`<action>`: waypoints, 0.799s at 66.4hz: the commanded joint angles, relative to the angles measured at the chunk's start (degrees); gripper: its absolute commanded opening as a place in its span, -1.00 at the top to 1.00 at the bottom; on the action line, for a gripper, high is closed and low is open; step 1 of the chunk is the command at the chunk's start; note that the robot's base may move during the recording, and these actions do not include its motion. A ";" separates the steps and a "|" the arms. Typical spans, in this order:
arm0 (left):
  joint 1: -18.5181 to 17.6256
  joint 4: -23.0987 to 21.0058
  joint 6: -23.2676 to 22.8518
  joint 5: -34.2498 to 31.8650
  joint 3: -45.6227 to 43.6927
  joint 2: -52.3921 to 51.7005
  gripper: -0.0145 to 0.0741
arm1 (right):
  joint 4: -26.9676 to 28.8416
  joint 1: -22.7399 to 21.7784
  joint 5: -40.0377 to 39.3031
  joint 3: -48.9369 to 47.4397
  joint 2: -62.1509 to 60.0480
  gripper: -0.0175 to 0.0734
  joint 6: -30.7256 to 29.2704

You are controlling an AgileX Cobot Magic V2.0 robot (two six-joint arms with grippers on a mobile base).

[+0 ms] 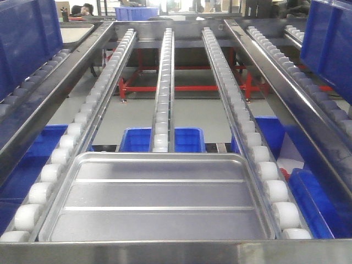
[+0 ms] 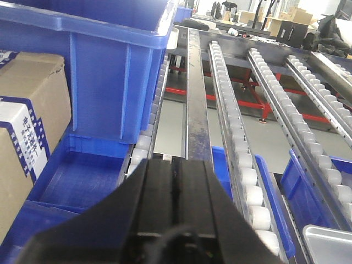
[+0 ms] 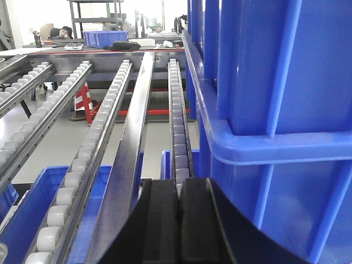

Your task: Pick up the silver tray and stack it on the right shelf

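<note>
Left gripper [image 2: 177, 168]: jaws pressed together, empty | right gripper [image 3: 180, 187]: jaws together, empty | tray [image 1: 159, 198]: flat at shelf [image 1: 163, 82] near end, between 2 roller lanes, just behind front bar [image 1: 176, 252] | blue bins [image 1: 144, 138] below | red frame [image 1: 181, 88] far behind.

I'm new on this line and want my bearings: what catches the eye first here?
The shiny silver tray lies flat at the near end of the roller rack, just behind its steel front bar. A big blue crate fills the right of the right wrist view; another blue crate stands upper left in the left wrist view, beside a cardboard box.
</note>
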 commanded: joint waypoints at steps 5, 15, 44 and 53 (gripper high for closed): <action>-0.25 -0.33 0.06 -4.89 1.52 -0.64 0.88 | -0.64 -0.44 -4.66 -0.05 -0.99 0.49 -0.53; -0.25 -0.33 0.06 -4.89 1.52 -0.64 0.88 | -0.64 -0.44 -4.66 -0.05 -0.99 0.49 -0.53; -0.25 -0.33 0.06 -4.89 1.52 -0.64 0.88 | -0.64 -0.44 -4.66 -0.05 -0.99 0.49 -0.53; -0.25 -0.33 0.06 -4.89 1.52 -0.64 0.88 | -0.64 -0.44 -4.72 -0.05 -0.99 0.49 -0.53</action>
